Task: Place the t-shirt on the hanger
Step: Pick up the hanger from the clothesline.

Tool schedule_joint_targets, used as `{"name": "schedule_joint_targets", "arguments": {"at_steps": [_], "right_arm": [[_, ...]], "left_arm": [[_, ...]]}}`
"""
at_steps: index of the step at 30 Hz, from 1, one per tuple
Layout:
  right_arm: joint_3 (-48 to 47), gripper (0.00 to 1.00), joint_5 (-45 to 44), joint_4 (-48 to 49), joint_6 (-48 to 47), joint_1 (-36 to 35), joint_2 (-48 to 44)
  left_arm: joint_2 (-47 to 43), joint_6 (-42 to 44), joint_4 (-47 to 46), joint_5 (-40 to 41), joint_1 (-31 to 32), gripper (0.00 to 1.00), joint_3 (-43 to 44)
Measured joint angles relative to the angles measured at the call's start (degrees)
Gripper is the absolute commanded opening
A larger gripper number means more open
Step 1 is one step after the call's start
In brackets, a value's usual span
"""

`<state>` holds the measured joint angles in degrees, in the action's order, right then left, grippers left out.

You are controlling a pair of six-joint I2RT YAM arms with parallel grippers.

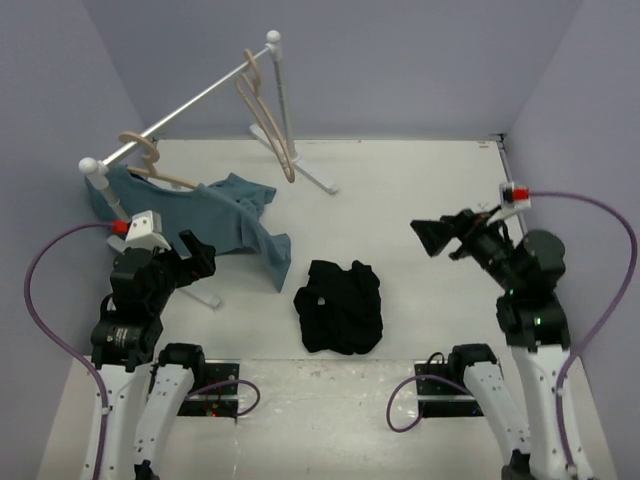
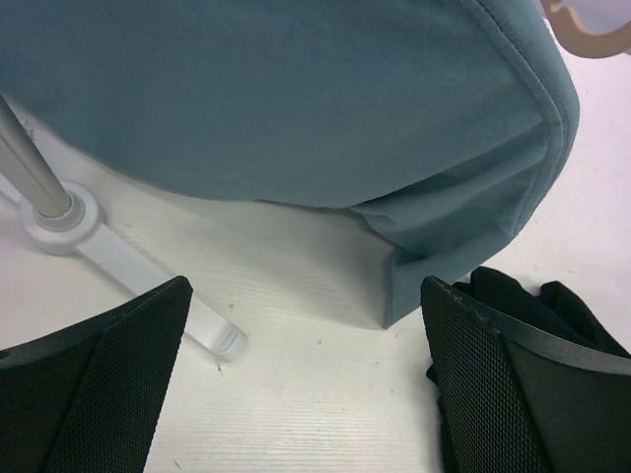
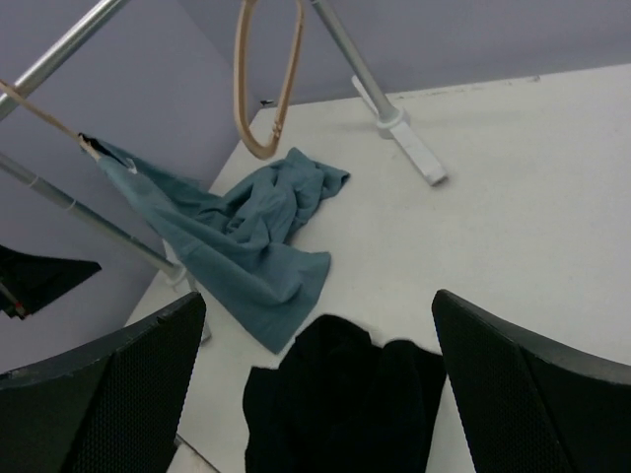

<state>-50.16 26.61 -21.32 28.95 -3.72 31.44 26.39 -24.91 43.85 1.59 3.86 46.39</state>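
The black t-shirt [image 1: 340, 305] lies crumpled on the table in the near middle; it also shows in the right wrist view [image 3: 345, 404] and at the right edge of the left wrist view [image 2: 552, 305]. The empty beige hanger [image 1: 265, 115] hangs on the rail near its far end; its lower loop shows in the right wrist view [image 3: 266, 79]. My left gripper [image 1: 197, 255] is open and empty, left of the t-shirt, beside the teal shirt. My right gripper [image 1: 435, 237] is open and empty, raised to the right of the t-shirt.
A white clothes rail [image 1: 190, 105] runs from near left to far middle on two posts with white feet [image 1: 315, 180]. A second hanger [image 1: 150, 160] on it carries a teal-blue shirt [image 1: 225, 220] that drapes onto the table. Purple walls enclose the white table [image 1: 420, 180].
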Motion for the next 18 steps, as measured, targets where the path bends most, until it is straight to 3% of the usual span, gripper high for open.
{"name": "schedule_joint_targets", "arguments": {"at_steps": [4, 9, 14, 18], "right_arm": [[-14.65, 0.99, 4.10, 6.58, -3.20, -3.64, 25.07], [-51.41, 0.99, -2.57, -0.01, -11.81, -16.61, 58.91], [-70.86, 0.98, -13.18, -6.94, -15.89, -28.70, 76.77], [-79.31, 0.89, -20.23, -9.31, -16.93, -35.57, 84.30]], "left_arm": [[-0.02, -0.17, -0.40, -0.35, 0.00, 1.00, -0.45], [-1.78, -0.26, -1.47, -1.15, -0.82, 1.00, -1.00], [-3.72, -0.28, -2.46, -2.02, -1.42, 1.00, -1.25], [-3.70, -0.15, -3.02, -3.31, -1.55, 1.00, -1.29]]}}
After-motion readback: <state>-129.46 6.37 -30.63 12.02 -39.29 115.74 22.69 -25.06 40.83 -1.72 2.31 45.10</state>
